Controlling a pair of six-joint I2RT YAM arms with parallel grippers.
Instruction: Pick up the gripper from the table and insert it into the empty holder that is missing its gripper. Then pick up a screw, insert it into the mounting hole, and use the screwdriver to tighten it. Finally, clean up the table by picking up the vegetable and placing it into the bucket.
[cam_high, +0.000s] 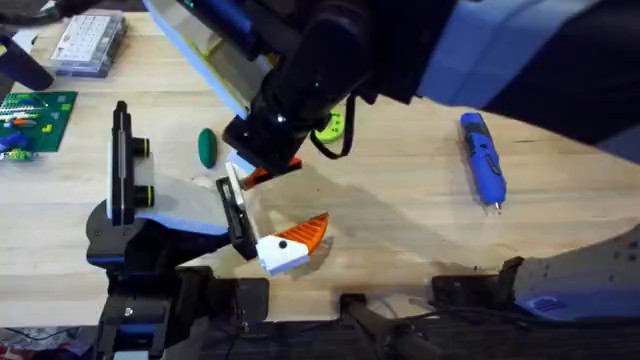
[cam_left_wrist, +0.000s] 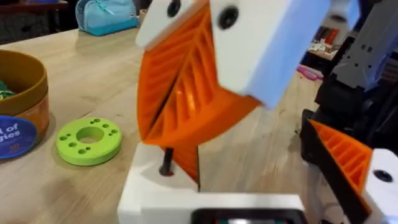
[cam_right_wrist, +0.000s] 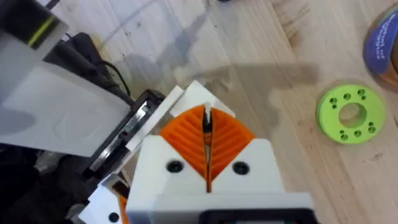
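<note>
The holder (cam_high: 238, 222) is a black plate on the white-and-black hand at my left arm's end. Its lower seat carries a finger with a black dot (cam_high: 292, 242) (cam_left_wrist: 342, 158). The gripper, a white finger piece (cam_left_wrist: 186, 193) (cam_right_wrist: 193, 93), sits at the upper seat. My left gripper (cam_high: 280, 205) stands open. My right gripper (cam_right_wrist: 206, 115) (cam_left_wrist: 174, 146) reaches across from the right and hangs over that piece. It is shut on a thin dark screw (cam_left_wrist: 166, 163) whose end touches the white piece. The vegetable (cam_high: 207, 147) lies beyond the holder. The screwdriver (cam_high: 483, 160) lies far right. The bucket (cam_left_wrist: 22, 93) (cam_right_wrist: 382, 43) stands past a lime-green ring (cam_left_wrist: 89, 140).
A clear parts box (cam_high: 88, 42) and a green board (cam_high: 35, 120) sit at the back left. The lime-green ring (cam_high: 331, 126) lies just behind my right arm. Bare wood stretches between the holder and the screwdriver.
</note>
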